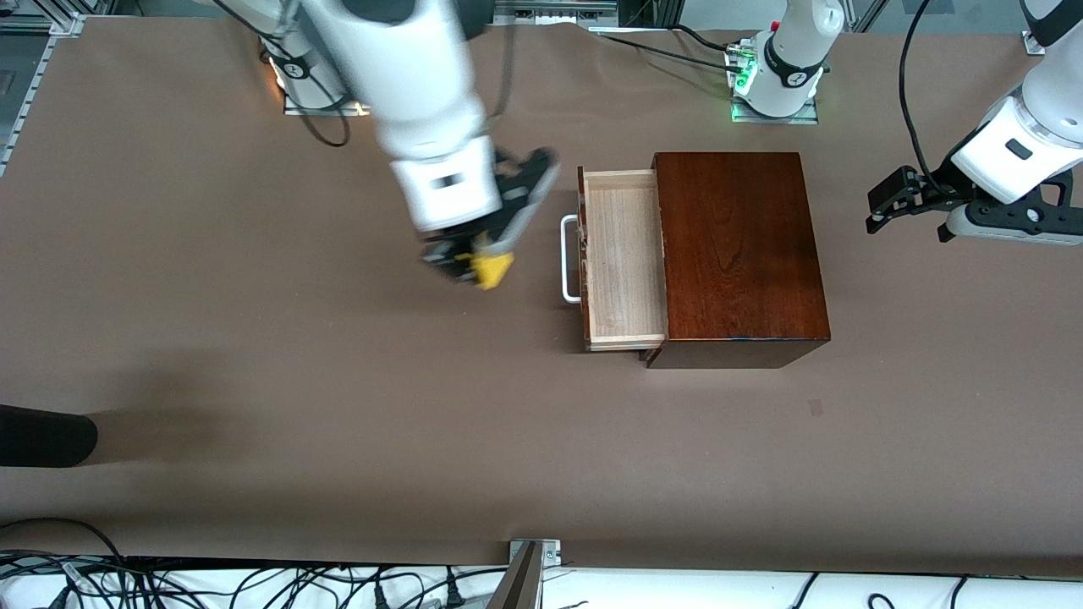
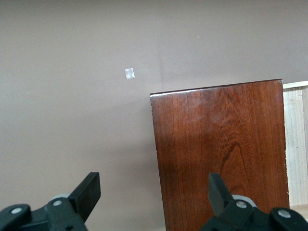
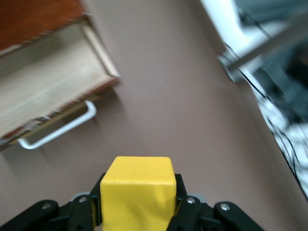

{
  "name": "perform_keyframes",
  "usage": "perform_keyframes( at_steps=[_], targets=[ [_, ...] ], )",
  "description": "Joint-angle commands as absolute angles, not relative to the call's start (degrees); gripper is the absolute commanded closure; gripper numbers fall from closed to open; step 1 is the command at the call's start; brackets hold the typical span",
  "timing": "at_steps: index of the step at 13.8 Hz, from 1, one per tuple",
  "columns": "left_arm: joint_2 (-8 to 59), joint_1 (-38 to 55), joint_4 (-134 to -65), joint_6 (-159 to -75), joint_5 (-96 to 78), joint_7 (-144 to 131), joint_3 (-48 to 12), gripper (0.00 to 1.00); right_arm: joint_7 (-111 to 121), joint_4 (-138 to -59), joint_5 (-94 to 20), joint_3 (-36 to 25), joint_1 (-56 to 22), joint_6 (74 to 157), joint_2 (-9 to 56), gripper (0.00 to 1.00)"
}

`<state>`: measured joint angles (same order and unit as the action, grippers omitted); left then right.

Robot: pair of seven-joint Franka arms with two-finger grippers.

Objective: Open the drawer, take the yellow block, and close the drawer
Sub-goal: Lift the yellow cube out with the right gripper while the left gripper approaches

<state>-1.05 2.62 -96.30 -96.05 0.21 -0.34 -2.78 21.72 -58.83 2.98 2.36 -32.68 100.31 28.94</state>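
The drawer point(image 1: 622, 258) of the dark reddish-brown wooden box point(image 1: 736, 254) stands pulled out, its pale interior bare and its white bar handle point(image 1: 568, 258) toward the right arm's end. My right gripper point(image 1: 474, 264) is shut on the yellow block point(image 1: 492, 269) and holds it up over the bare table in front of the drawer. In the right wrist view the block point(image 3: 138, 190) sits between the fingers, with the drawer point(image 3: 48, 91) and handle point(image 3: 60, 127) in sight. My left gripper point(image 1: 880, 207) is open and waits over the table past the box at the left arm's end; its wrist view shows the box top point(image 2: 219, 149).
The brown table point(image 1: 338, 406) spreads wide around the box. A dark object point(image 1: 42, 436) pokes in at the right arm's end of the table. Cables point(image 1: 254, 584) and a metal bracket point(image 1: 529, 567) lie along the table edge nearest the front camera. A small pale mark point(image 2: 129, 73) shows on the table.
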Motion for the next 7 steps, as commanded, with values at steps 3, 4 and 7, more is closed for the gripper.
perform_keyframes(
  at_steps=[3,4,7],
  targets=[
    [-0.6,3.0,-96.0,-90.5,0.5,8.7,-5.3,0.00,12.9,-77.7,0.9,1.9,-22.4,100.5,20.0,1.00],
    [-0.1,3.0,-95.9,-89.7,0.5,12.2,-7.0,0.00,12.3,-81.9,0.9,1.8,-20.2,100.8,19.3,1.00],
    [3.0,3.0,-96.0,-84.5,-3.4,18.5,-13.2,0.00,11.1,-92.9,0.7,-0.6,-15.8,107.6,19.6,1.00]
  ],
)
